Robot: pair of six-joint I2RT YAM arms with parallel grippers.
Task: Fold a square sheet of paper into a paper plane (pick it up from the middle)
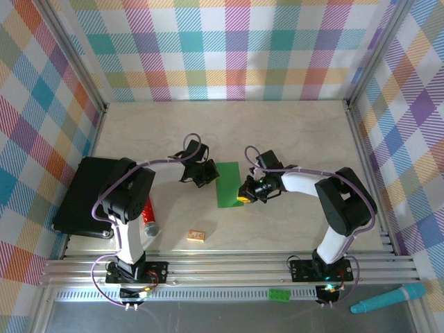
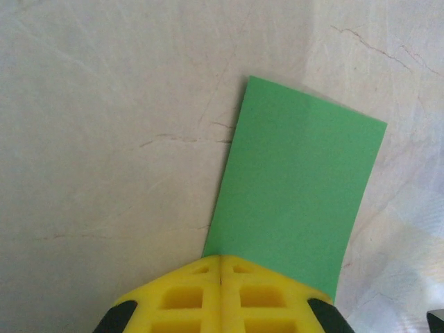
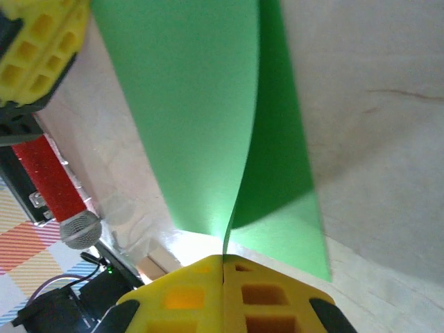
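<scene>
- Pale, faintly veined tabletop (image 1: 229, 128) lay beneath plaid walls.
- On the left, the left gripper (image 2: 220, 261) had its yellow fingers pressed together, seemingly pressing down near the sheet's edge.
- Mid-table, the square sheet of paper (image 1: 227, 184), thin and bright green, was doubled into a rectangle; nose and wing folds remained.
- Opposite, the right gripper (image 3: 223, 258) pinched its curling upper layer.

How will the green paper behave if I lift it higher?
Probably floppy: the paper bows in a curve away from the right end effector pinching its edge. Likely very light, since that one pinch keeps it raised. Pushed flat, it may just slide on the smooth table.
</scene>
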